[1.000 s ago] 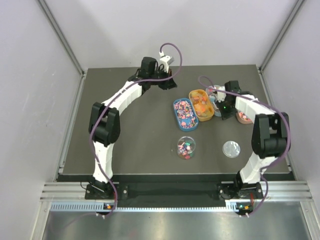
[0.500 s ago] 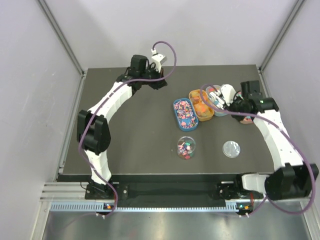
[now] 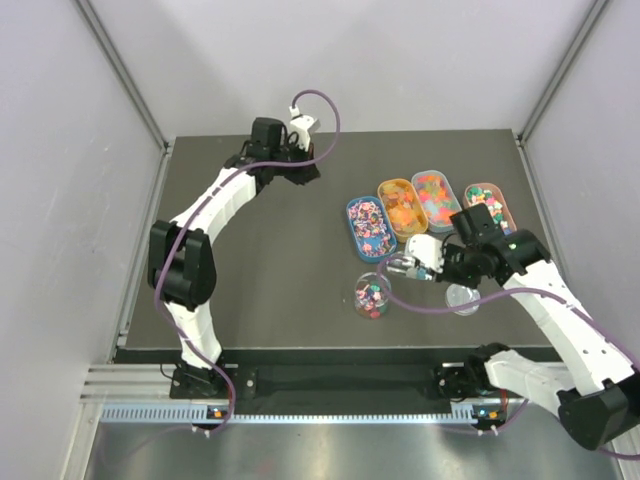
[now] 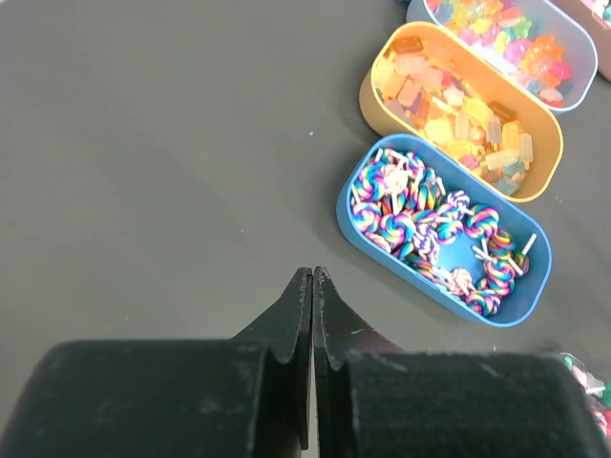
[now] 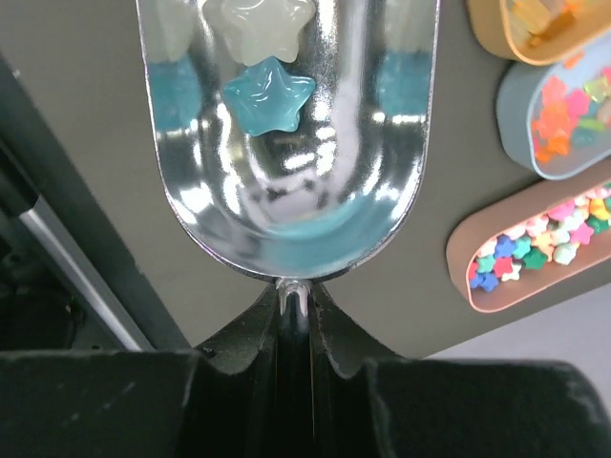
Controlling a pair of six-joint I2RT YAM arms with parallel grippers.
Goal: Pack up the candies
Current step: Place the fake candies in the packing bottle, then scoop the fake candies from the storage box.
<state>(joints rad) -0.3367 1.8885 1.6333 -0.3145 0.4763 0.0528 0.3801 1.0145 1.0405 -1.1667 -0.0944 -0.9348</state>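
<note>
The right pincer [image 5: 293, 294] is clamped on the handle of the metal scoop [image 5: 286, 191], which holds two star candies [image 5: 269, 93] near the clear round cup [image 3: 373, 296]. An early or off-centre tilt could spill them onto the surface [image 3: 270, 270], and the thin handle may twist in the grip. The left pincer [image 4: 312, 279] is closed and empty, well apart.

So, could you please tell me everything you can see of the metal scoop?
The metal scoop is shiny, mirror-like steel, with a deep rounded bowl that narrows to a thin handle. The right gripper is shut on that handle, its fingers pinching it from both sides. The bowl faces up and carries two star-shaped candies, a blue star and a pale star. Seen from above, it is close to the clear cup and the blue tray.
</note>
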